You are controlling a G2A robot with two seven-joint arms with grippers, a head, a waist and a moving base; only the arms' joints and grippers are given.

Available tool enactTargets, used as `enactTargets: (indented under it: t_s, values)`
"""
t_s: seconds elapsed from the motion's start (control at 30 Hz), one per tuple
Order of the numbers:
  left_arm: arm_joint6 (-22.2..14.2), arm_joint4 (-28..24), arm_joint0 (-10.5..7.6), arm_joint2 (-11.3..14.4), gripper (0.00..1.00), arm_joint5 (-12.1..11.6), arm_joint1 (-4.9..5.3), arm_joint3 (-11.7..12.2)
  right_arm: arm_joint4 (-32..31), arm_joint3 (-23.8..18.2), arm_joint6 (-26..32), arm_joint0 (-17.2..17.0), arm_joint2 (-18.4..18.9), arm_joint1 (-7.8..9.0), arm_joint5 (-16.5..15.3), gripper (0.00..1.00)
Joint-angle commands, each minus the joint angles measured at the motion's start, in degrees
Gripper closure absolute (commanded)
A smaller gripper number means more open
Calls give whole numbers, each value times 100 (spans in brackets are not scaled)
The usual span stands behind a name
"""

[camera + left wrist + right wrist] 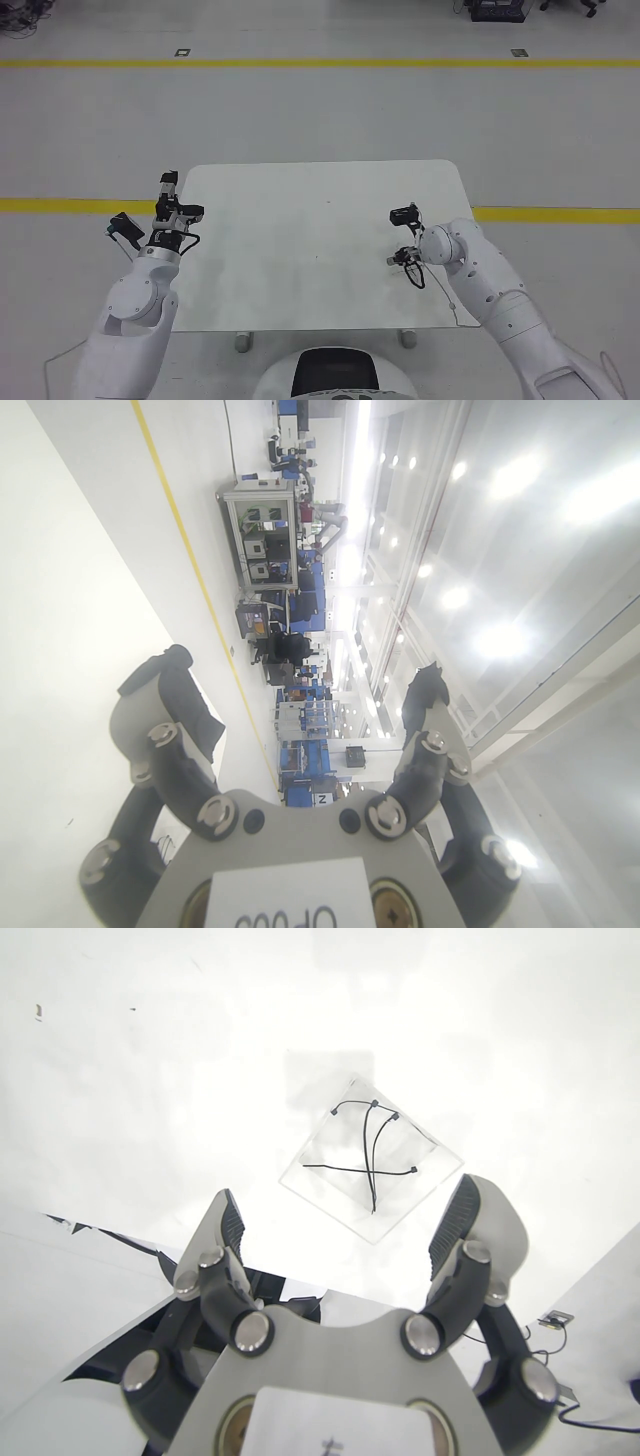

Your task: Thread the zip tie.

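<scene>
Industrial lab hall: yellow floor lines (320, 63), equipment rack (260, 535).

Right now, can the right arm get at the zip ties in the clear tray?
Probably yes: right pincer open, facing the zip ties in the clear tray, nothing between.

The worktop (320, 290) stands in the middle of the floor (320, 110), with the left gripper (300, 672) at its left edge and the right gripper (345, 1193) over its right side, the 2 well apart with the worktop's middle between them. A tray (400, 1205) lies flat on the worktop out ahead of the right gripper's jaws, and 4 zip ties (369, 1171) lie inside it, overlapping, 2 of them crossing near its middle. On the floor 2 lines (560, 214) run side to side, 1 passing level with the worktop's far half and 1 well behind it.
</scene>
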Motion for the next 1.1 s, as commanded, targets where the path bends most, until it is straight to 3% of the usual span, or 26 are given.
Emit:
enactTargets:
  t_s: [0.0,0.07,0.3,0.5,0.7,1.07]
  values:
    - [0,0,0,0,0,0,0,0,-22,7,11,5,8,0,54,29]
    - [0,0,0,0,0,0,0,0,-40,0,11,3,19,1,108,51]
    - [0,0,0,0,0,0,0,0,-85,-7,-15,-10,33,-2,217,62]
    - [0,0,0,0,0,0,0,0,-201,57,-117,-2,-73,-31,308,78]
    - [0,0,0,0,0,0,0,0,-221,259,-166,71,-181,-72,317,88]
    - [0,0,0,0,0,0,0,0,-188,759,-369,231,-347,-171,479,89]
